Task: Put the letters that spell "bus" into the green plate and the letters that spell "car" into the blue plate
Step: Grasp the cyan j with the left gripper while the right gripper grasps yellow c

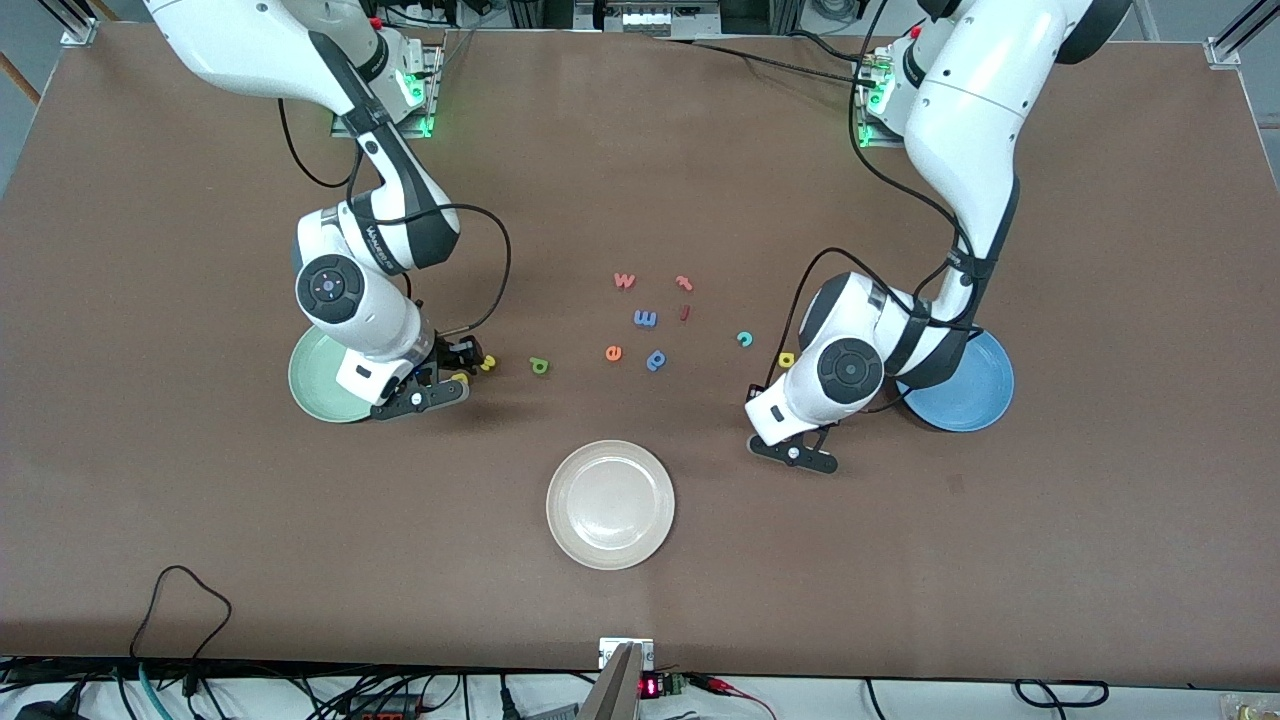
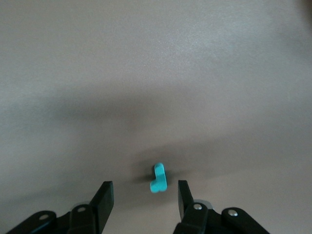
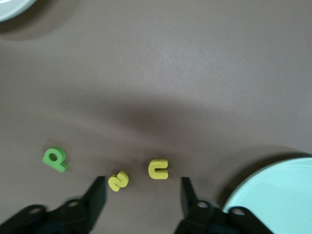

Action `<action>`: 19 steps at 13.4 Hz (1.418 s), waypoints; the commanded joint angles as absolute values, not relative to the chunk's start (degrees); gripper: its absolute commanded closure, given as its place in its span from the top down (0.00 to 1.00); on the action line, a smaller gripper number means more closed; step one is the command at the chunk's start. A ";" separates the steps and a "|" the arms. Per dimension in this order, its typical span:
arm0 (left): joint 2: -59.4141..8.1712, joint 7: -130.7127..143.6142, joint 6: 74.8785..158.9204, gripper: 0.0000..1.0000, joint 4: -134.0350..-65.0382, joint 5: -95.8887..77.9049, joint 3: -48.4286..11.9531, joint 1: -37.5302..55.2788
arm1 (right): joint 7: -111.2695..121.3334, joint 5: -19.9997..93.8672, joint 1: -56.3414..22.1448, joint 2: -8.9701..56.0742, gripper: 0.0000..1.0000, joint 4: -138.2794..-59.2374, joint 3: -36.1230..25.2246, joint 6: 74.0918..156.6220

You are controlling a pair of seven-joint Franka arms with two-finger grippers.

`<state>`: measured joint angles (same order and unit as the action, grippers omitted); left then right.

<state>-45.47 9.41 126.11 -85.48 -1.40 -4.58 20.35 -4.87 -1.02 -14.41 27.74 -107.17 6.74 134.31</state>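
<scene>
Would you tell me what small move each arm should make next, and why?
Probably each should lower and close. The left gripper has its open fingers on either side of the teal r; the right gripper has the yellow u and yellow s before its open fingers, beside the green plate. Neither holds a letter yet.

Hidden and cut-off parts

The right arm covers part of the green plate (image 1: pixel 312 385); the left arm overlaps the blue plate (image 1: pixel 965 395) and hides the teal r (image 2: pixel 158 178) from the front camera.
</scene>
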 commanded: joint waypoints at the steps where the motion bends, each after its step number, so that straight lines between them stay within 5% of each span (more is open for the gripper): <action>1: -47.55 10.81 125.95 0.55 -82.27 -2.46 -3.96 21.35 | -5.45 -2.19 -14.77 29.09 0.59 -106.96 6.33 136.66; 8: -49.22 10.37 127.09 0.41 -82.18 -2.37 -3.96 21.89 | -5.45 -4.21 -14.85 33.39 0.62 -106.96 5.63 143.08; 10: -49.22 9.93 127.09 0.27 -82.18 -2.11 -3.96 21.80 | -5.54 -4.83 -14.85 33.84 0.60 -106.96 5.10 143.17; 12: -49.22 9.49 127.09 0.02 -82.18 -1.76 -3.96 21.80 | -5.62 -4.92 -14.85 33.84 0.54 -107.14 5.10 143.17; 17: -45.81 7.64 124.73 0.00 -82.96 -1.67 -3.61 20.40 | -5.89 -4.92 -15.47 34.45 0.54 -107.93 5.10 143.00; 19: -42.20 5.55 114.75 0.00 -82.80 -1.58 -3.34 16.90 | -5.89 -4.92 -15.73 34.54 0.54 -108.45 5.10 142.82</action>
<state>-46.71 8.77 122.57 -82.27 -1.38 -3.56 20.14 -4.86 -3.96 -15.01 34.66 -107.54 5.44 142.62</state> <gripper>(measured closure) 0.899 0.458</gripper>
